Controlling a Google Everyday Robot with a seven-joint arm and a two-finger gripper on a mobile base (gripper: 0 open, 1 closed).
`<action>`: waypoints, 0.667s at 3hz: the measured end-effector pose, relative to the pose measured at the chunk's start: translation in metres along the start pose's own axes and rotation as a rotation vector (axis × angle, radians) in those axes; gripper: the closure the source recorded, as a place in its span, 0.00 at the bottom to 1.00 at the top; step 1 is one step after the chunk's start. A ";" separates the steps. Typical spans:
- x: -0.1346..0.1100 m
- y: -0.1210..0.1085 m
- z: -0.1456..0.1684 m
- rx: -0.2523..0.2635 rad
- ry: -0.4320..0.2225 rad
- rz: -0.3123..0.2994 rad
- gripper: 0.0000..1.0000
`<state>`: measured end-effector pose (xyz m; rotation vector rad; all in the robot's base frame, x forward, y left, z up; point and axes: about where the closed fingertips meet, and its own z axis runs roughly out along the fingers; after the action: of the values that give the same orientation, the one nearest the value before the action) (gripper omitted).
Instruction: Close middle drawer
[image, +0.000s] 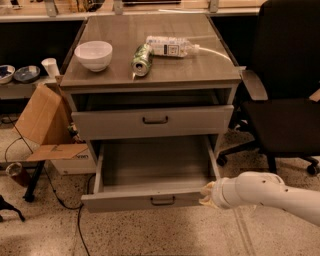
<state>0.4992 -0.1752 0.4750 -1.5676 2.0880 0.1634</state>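
Below the cabinet's (190, 72) worktop, the middle drawer (120, 202) is sitting pulled far out, its long tray lying exposed beneath the upper drawer (110, 124). Out in front of the cabinet, the gripper (208, 194) is sitting at that drawer's right front corner; whether its jaws are open or closed I cannot tell. Pushing there is probably risking a skewed, binding tray, so pressing nearer the handle (162, 201), straight back into the cabinet, is looking sounder.

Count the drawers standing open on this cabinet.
2. The upper drawer sits slightly out. The middle drawer below it is pulled far out, with the end effector at its front right corner. Another drawer may be hidden.
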 end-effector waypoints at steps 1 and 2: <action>0.005 0.000 0.013 -0.050 0.004 0.016 0.89; 0.017 -0.008 0.040 -0.089 0.046 0.037 0.94</action>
<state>0.5168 -0.1764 0.4346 -1.5993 2.1727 0.2392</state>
